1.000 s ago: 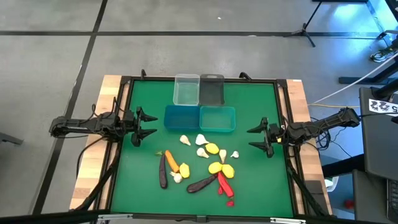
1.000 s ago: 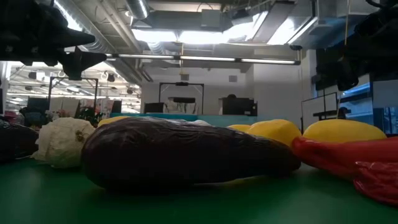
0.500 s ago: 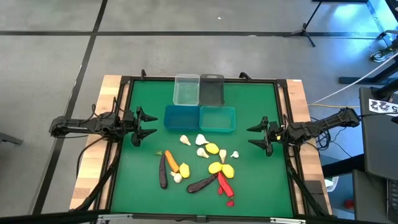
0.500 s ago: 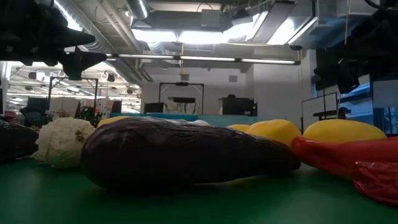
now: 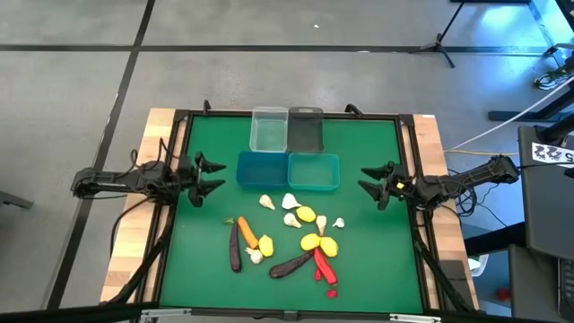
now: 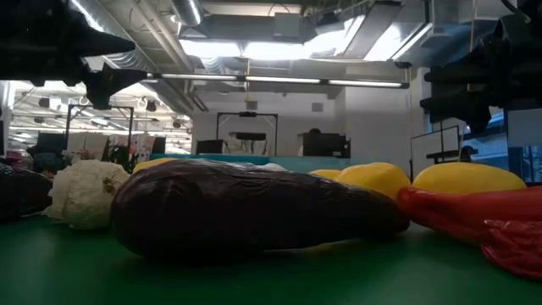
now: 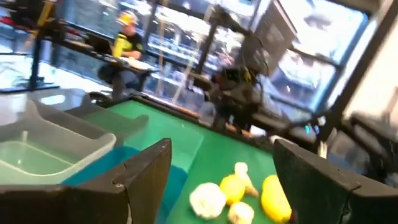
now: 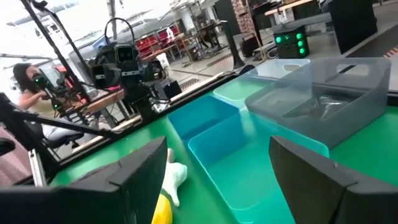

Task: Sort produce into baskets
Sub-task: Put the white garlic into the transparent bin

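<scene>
Seen from above, the green tabletop [image 5: 359, 269] carries four baskets in a cluster toward twelve o'clock: a clear basket [image 5: 268, 129] beside a dark grey basket [image 5: 306, 129], and in front of them a blue basket [image 5: 261, 170] touching a teal basket [image 5: 314, 170]. The produce lies loose from the centre toward six o'clock, none of it in a basket: white garlic bulbs [image 5: 290, 202], yellow lemons [image 5: 306, 214], an orange carrot [image 5: 247, 231], a dark eggplant [image 5: 235, 246] at its side, a second eggplant [image 5: 291, 265] touching the red chili peppers [image 5: 323, 265], and a small green piece [image 5: 228, 221] too small to make out. The left pincer [image 5: 209, 176] hovers at nine o'clock, fingers spread wide and holding nothing, well apart from the produce. The right pincer [image 5: 375, 183] hovers at three o'clock, also spread and empty, pointing toward the teal basket. In the low view an eggplant [image 6: 254, 207] fills the foreground and hides most of the pile; only a garlic bulb [image 6: 87, 193], lemon tops [image 6: 467, 176], and a second eggplant and a chili [image 6: 483, 216] cut off by the edges peek past it, and the arms are dark shapes at the upper corners. The left wrist view is blurred, with a seated person in the room beyond; the right wrist view shows the baskets cut off at the edge.
</scene>
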You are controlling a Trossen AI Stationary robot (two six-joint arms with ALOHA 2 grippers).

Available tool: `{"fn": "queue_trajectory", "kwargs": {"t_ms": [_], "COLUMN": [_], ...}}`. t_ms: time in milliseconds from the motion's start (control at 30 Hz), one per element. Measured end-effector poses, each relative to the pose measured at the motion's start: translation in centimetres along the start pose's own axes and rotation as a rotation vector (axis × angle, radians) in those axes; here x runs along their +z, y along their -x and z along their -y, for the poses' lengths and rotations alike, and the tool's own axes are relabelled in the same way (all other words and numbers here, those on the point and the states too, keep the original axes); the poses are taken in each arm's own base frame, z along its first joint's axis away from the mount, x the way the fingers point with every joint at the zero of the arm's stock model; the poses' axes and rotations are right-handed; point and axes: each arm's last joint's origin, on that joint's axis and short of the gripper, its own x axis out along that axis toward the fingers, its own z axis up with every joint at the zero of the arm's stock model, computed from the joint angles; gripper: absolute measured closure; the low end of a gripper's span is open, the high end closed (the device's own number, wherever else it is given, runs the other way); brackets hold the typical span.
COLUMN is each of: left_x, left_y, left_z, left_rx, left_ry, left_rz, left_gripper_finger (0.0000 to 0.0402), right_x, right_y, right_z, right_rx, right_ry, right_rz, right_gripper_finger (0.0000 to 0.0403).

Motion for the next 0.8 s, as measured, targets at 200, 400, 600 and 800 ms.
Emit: {"fn": "queue_trajectory", "kwargs": {"t_ms": [200, 400, 600, 800], "left_x": [1.5, 4.3, 10.6, 16.4], "left_y": [0.1, 0.9, 1.6, -1.7], "left_z": [0.0, 1.1, 3.7, 6.9], "left_rx": [0.104, -0.142, -0.318, -0.258], "left_ry": [0.204, 0.463, 0.498, 0.343], "left_rz": [0.2, 0.385, 0.396, 0.132], "left_gripper_finger": [0.0126, 0.0126, 0.0126, 0.0126], "right_x": [0.2, 0.5, 0.5, 0.6], "right_y": [0.0, 0.0, 0.0, 0.0], "right_z": [0.0, -0.1, -0.1, 0.0], "right_rx": [-0.012, -0.004, -0.017, -0.046], "right_ry": [-0.109, -0.217, -0.286, -0.315], "right_rz": [0.028, 0.05, 0.061, 0.08], "right_gripper_finger": [0.0123, 0.0123, 0.0123, 0.0123]}}
